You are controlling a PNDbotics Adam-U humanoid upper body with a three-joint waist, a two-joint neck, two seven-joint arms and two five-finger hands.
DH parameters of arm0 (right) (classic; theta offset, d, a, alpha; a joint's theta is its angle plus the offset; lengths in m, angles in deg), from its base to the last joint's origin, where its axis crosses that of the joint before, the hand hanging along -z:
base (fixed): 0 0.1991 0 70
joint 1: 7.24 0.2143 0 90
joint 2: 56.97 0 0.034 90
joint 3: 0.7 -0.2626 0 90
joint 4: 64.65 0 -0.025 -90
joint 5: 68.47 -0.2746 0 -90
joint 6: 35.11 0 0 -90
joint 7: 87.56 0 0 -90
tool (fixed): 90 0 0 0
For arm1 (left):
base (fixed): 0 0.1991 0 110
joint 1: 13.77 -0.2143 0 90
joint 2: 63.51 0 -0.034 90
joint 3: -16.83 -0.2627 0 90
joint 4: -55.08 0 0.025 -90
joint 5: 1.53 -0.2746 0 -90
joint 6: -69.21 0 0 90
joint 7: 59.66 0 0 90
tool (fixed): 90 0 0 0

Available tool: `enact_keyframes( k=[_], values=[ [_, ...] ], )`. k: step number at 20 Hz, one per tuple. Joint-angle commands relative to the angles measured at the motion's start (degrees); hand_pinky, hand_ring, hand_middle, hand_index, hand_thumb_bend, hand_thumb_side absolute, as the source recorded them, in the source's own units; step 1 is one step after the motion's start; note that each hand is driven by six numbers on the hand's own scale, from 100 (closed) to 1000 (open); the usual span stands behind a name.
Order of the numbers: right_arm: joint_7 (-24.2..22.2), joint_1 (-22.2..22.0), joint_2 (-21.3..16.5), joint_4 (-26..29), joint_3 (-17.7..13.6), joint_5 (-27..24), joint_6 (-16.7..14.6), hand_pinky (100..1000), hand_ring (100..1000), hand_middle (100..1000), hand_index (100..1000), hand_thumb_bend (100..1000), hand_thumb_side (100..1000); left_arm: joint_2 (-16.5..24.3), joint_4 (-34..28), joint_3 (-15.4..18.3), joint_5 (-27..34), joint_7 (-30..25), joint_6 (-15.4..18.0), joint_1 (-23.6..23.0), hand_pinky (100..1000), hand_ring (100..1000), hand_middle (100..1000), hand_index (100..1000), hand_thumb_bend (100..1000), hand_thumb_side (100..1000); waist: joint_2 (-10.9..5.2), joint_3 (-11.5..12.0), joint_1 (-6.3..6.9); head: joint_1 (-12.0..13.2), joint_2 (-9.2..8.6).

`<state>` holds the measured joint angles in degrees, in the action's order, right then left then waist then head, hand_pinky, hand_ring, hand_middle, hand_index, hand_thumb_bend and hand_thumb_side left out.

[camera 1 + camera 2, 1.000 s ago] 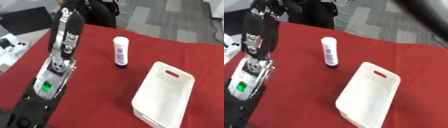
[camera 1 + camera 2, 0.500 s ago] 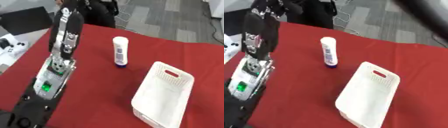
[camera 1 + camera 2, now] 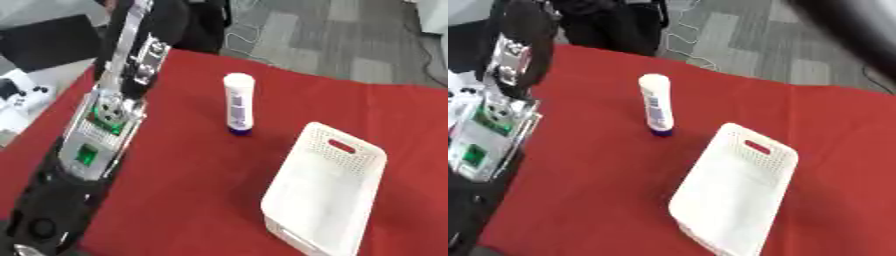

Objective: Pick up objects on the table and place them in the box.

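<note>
Left arm (image 3: 105, 125) blurred, hand partly out of frame above.

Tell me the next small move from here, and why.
Probably swing the left arm right, toward the white bottle. The bottle stands upright on the red table, untouched, apart from the white box, which looks empty. The arm reaches up the view's left side, well short of it; its hand shows in part.
</note>
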<state>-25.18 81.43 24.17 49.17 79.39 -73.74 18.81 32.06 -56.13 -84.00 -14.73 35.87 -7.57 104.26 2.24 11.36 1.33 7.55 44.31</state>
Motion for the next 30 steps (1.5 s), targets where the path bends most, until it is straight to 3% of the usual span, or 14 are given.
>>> enact_keyframes(
  k=[1, 6, 12, 17, 30],
  values=[
    [-13.0, 0.1, -1.7, 0.8, -0.3, 0.2, -12.8, 157, 334, 396, 415, 100, 1000, 3.1, 2.3, -0.8, -2.6, -3.4, 2.0, 2.9, 715, 600, 743, 831, 319, 1000, -0.7, -0.2, 0.1, -0.6, -0.19],
    [-13.1, 0.2, -1.8, 0.8, -0.2, 0.0, -12.5, 157, 334, 396, 416, 100, 1000, 4.0, 8.7, -2.3, -1.7, -9.5, 7.6, 6.1, 714, 585, 750, 865, 297, 1000, -0.87, -0.5, 0.21, -0.8, -0.19],
    [-13.3, 0.3, -1.8, 0.8, -0.1, -0.2, -12.4, 157, 334, 396, 417, 100, 1000, 3.8, 15.2, -3.0, 2.4, -14.7, 10.5, 8.8, 720, 585, 752, 867, 296, 982, -0.83, -0.7, 0.23, -0.7, -0.19],
    [-13.5, 0.3, -1.7, 0.8, -0.1, -0.4, -12.3, 157, 334, 396, 418, 100, 1000, 4.7, 19.5, -3.2, 1.8, -18.6, 12.4, 11.1, 734, 592, 757, 855, 385, 925, -0.87, -0.8, 0.25, -0.3, -0.19],
    [-13.8, 0.1, -1.8, 0.8, 0.0, -0.4, -12.4, 157, 334, 396, 419, 100, 1000, 5.7, 26.8, -2.9, -2.6, -20.5, 16.6, 13.8, 764, 635, 798, 864, 458, 938, -0.92, -0.7, 0.43, -0.1, -0.19]
  ],
)
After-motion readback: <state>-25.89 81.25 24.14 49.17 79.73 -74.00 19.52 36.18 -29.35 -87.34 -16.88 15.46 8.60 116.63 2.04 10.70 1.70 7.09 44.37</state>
